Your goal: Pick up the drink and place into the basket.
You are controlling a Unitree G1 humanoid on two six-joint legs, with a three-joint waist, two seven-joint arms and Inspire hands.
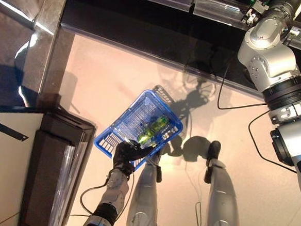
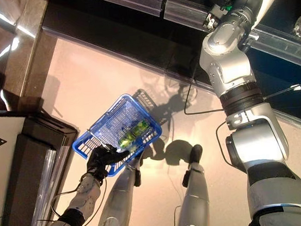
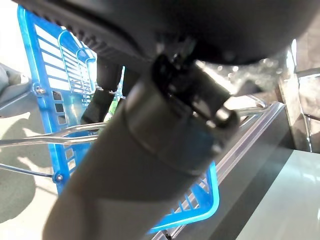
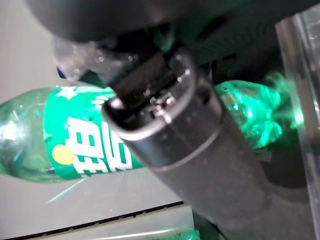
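Left hand (image 1: 126,153) curled round metal handles of blue basket (image 1: 121,123). Green bottle (image 1: 152,129) lying flat inside basket. Right hand (image 4: 200,145) at 1 o'clock, against another green drink bottle (image 4: 60,135) on shelf; grip cannot be told.

Setting: a shop. Evidence: blue plastic shopping basket (image 1: 121,126) on pale floor (image 1: 112,79); dark shelving with clear price-strip rails (image 1: 215,7); green drink bottle (image 4: 60,135) on a shelf.

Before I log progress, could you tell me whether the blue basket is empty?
Not empty: a green bottle lies inside the blue basket, which the left hand holds by its metal handles.
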